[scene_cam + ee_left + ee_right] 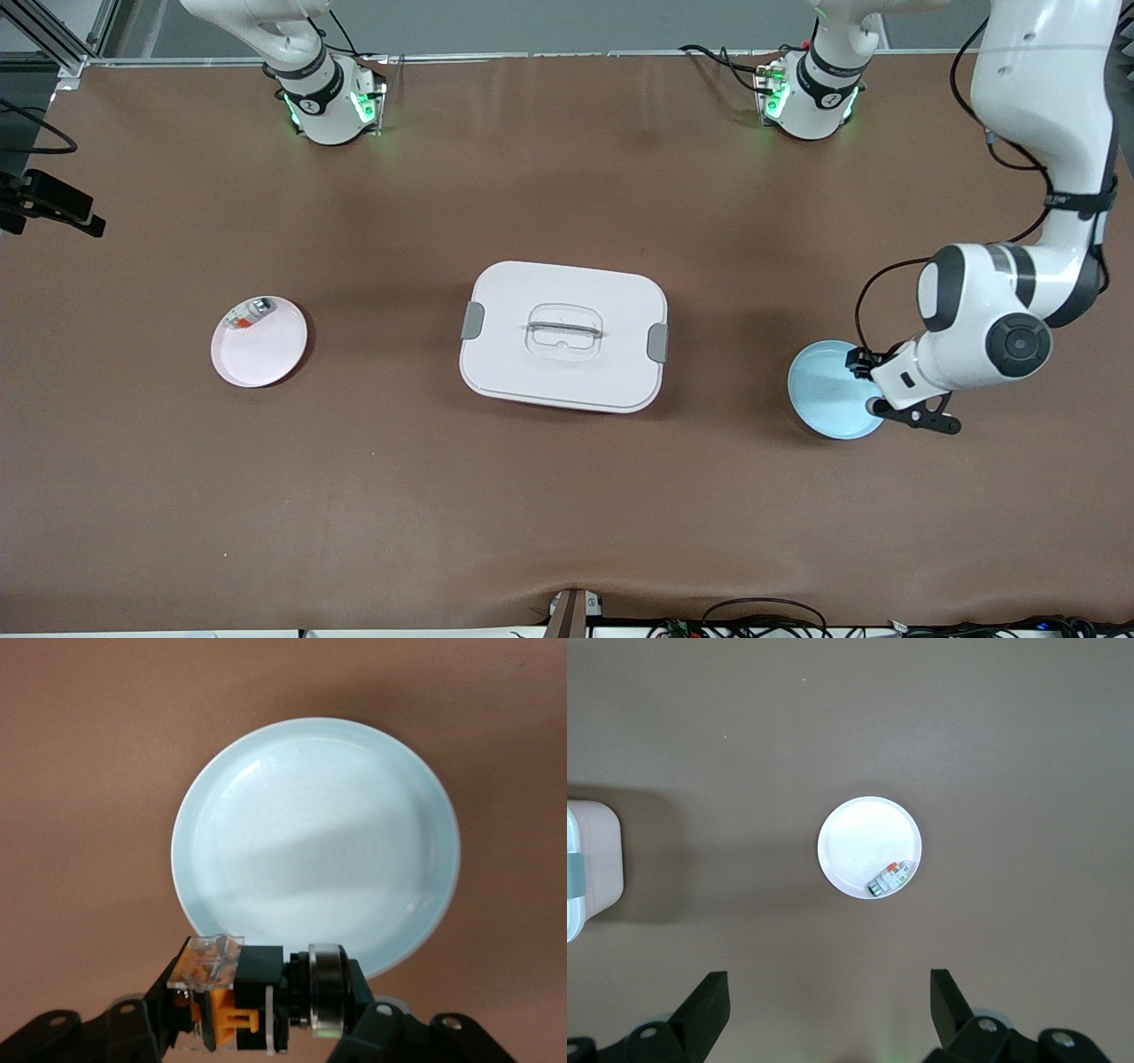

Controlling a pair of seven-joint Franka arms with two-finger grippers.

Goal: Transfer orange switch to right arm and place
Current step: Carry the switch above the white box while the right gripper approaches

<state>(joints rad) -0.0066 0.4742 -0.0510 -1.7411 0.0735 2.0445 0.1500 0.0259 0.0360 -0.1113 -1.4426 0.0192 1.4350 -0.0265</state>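
Observation:
My left gripper (257, 1008) is shut on the orange switch (232, 999), a small black part with an orange band, a clear cap and a silver ring. It holds the switch well above the rim of the light blue plate (319, 842). In the front view the left gripper (873, 383) is over that plate (828, 390) at the left arm's end of the table, and the switch is hidden under the hand. My right gripper (828, 1010) is open and empty, high over the table by the pale pink plate (859, 846). Its fingers show at the left edge of the front view.
The pale pink plate (266, 354) at the right arm's end holds a small silver-grey and clear piece (251, 312), which also shows in the right wrist view (889, 878). A white lidded box (563, 335) with grey latches stands mid-table.

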